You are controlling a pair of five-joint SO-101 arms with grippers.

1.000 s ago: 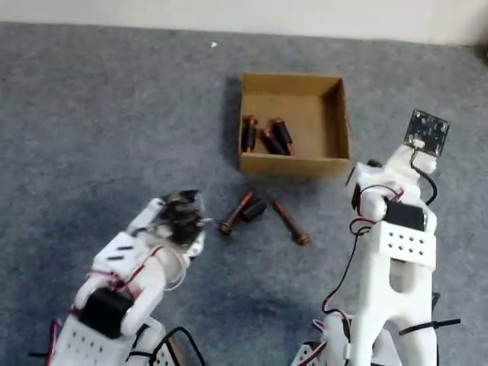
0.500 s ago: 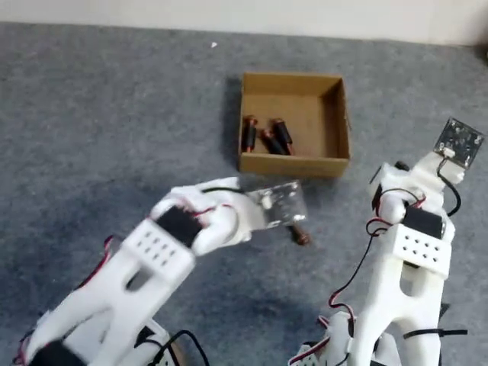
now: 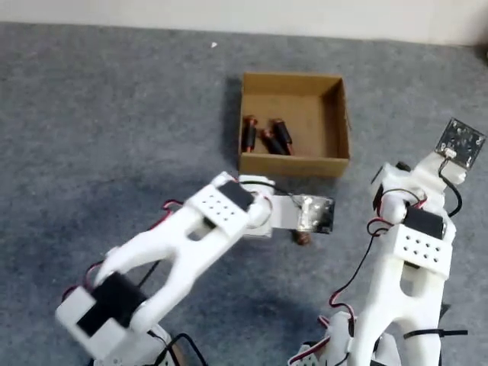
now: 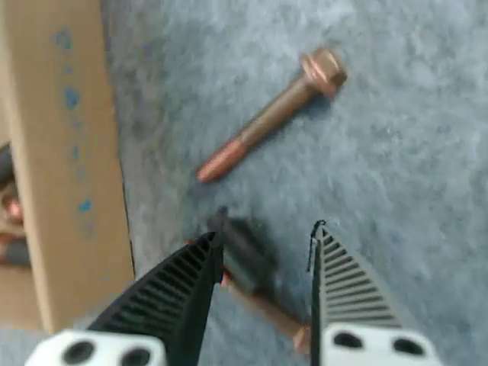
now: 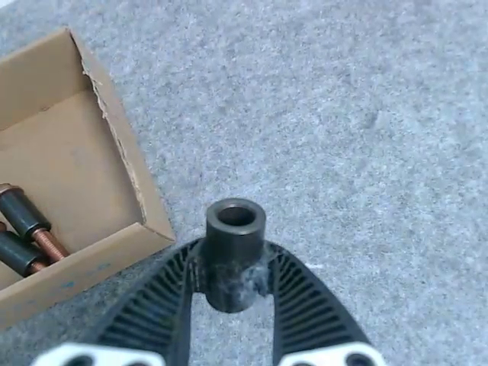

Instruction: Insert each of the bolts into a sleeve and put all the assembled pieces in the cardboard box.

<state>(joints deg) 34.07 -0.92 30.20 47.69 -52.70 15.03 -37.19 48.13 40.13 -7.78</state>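
Observation:
My left gripper (image 4: 265,235) hangs open just above the carpet, its fingers either side of a dark sleeve (image 4: 242,255) that lies against a copper bolt (image 4: 268,306). Whether that bolt runs through the sleeve I cannot tell. A second, loose bolt (image 4: 271,114) lies a little beyond. In the high view the left arm (image 3: 221,217) covers this spot in front of the cardboard box (image 3: 332,114); a bolt head (image 3: 303,239) peeks out. My right gripper (image 5: 235,259) is shut on a black sleeve (image 5: 236,221), held upright off the box's right front corner.
Three assembled pieces (image 3: 264,137) lie in the box's left part, some also visible as assembled pieces (image 5: 23,225) in the right wrist view. The right arm (image 3: 408,236) stands at the right. Grey carpet (image 3: 114,114) stretches bare to the left and behind.
The left arm has swung from the front left across to the bolts in front of the box. The right arm drew slightly right, then held still.

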